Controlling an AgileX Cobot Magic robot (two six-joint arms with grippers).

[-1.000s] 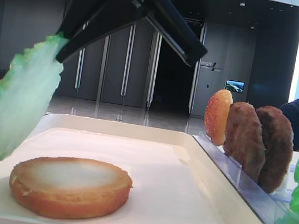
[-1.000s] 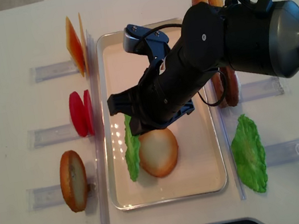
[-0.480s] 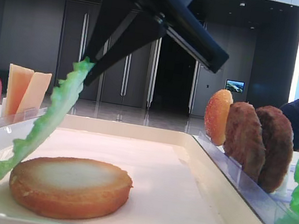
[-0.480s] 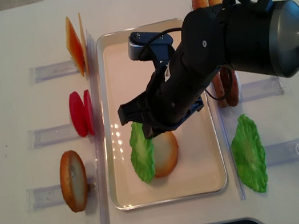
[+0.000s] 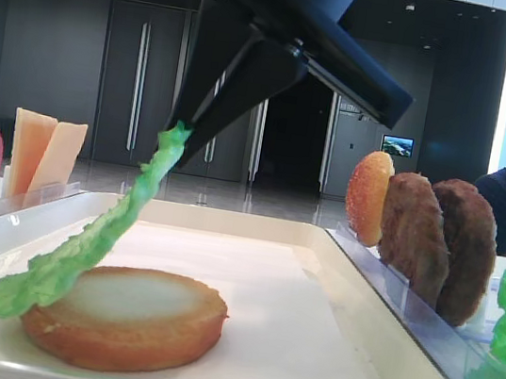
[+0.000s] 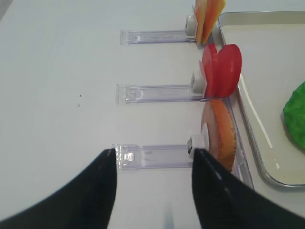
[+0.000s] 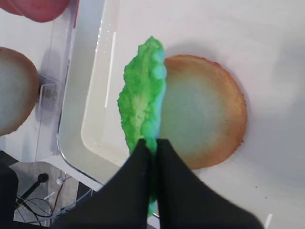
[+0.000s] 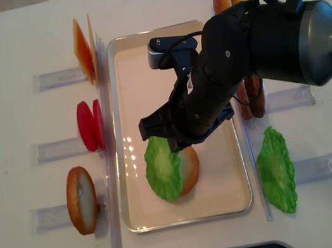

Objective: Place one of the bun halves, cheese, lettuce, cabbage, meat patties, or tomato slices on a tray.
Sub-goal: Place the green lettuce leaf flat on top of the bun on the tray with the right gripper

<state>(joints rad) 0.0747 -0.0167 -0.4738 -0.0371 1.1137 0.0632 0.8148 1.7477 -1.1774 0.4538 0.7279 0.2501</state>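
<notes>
right claw (image 7: 153, 143), pinched on the lettuce (image 8: 163, 167), has swung it from beside onto the bun half (image 8: 186, 164) in the tray (image 8: 118, 62); release remains.

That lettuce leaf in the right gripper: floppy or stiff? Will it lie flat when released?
Probably semi-flexible: the lettuce, pinched at one edge by the right gripper, curves down onto the bun half rather than jutting out rigid. Likely light. It may settle off-centre, since it overhangs the bun's left side.
</notes>
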